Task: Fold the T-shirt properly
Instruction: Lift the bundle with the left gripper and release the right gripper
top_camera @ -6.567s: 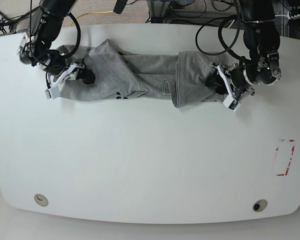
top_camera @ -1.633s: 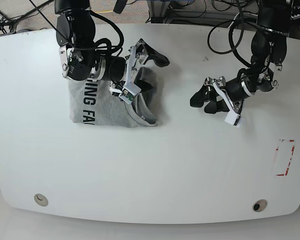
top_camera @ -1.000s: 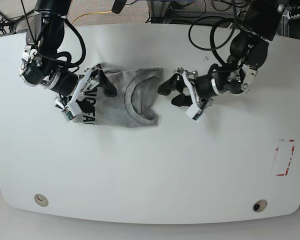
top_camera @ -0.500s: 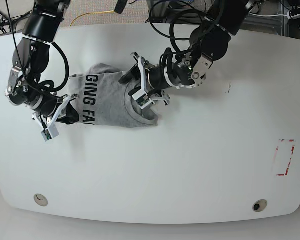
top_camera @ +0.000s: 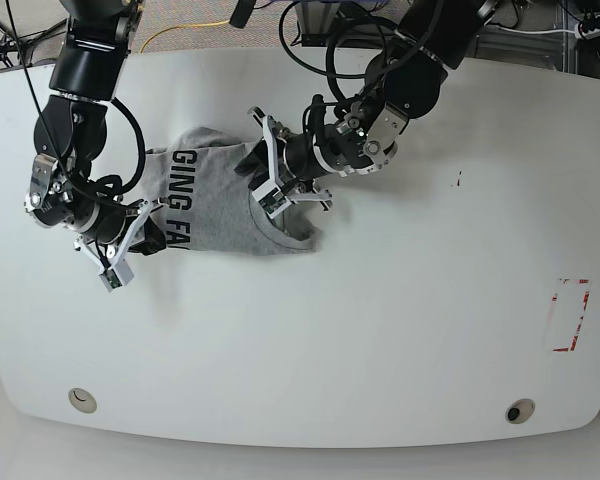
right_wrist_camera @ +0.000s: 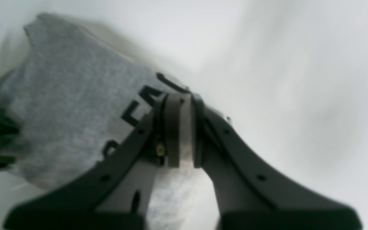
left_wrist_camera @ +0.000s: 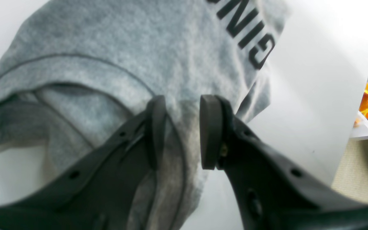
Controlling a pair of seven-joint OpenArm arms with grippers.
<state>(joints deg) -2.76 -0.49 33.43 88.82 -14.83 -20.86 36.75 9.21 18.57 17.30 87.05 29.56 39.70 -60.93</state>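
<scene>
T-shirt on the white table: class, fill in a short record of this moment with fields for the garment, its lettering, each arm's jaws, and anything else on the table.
garment: T-shirt, grey, lying folded into a compact bundle on the white table
lettering: black print facing up at the bundle's left end
collar: at the bundle's right end
left gripper: jaws partly shut, over the collar edge
right gripper: jaws shut on the lettered edge
other marks: red rectangle near the table's right edge

Robotics lab: cables [top_camera: 420, 40], white worktable [top_camera: 380, 330].
</scene>
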